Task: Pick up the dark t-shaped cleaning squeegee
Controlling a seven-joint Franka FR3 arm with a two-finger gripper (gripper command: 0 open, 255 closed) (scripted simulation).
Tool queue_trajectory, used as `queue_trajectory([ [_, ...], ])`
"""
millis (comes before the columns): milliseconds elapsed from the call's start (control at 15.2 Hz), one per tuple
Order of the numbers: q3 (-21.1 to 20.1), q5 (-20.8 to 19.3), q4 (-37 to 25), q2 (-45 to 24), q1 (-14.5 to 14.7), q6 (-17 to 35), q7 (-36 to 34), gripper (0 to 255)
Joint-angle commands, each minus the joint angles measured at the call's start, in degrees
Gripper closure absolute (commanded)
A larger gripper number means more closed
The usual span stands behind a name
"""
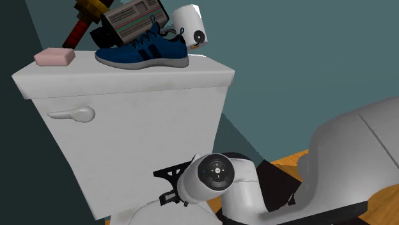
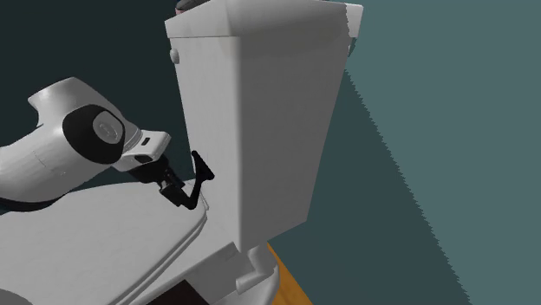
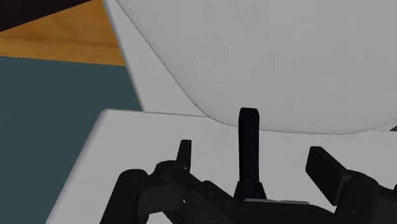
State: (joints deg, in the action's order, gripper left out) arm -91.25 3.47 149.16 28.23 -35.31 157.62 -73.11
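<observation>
Arm (image 1: 217,176) low before tank (image 1: 128,121) | fingers (image 3: 321,167) apart, over lid (image 2: 104,234) at tank's foot | squeegee (image 1: 75,29), the dark T-tool, low before tank | between open fingers: next move likely closing on it | shoe (image 1: 144,51), box (image 1: 135,19), roll (image 1: 190,25) on tank top
</observation>
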Motion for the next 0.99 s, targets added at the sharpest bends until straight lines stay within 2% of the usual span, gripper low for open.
queue_trajectory([
  [0,-4.38,0.08,-0.95,0.37,-4.05,1.01,-1.06,0],
  [330,-12.62,0.97,-0.94,1.43,-11.45,4.78,-1.96,0],
  [396,-15.17,1.35,-1.01,1.92,-13.73,5.94,-2.17,0],
  [528,-15.17,1.39,-1.01,1.93,-13.72,5.94,-2.14,0],
  [594,-14.97,1.37,-0.93,1.9,-13.49,5.89,-2.16,255],
  [924,-14.68,1.33,-0.84,1.84,-13.21,5.84,-2.15,255],
])
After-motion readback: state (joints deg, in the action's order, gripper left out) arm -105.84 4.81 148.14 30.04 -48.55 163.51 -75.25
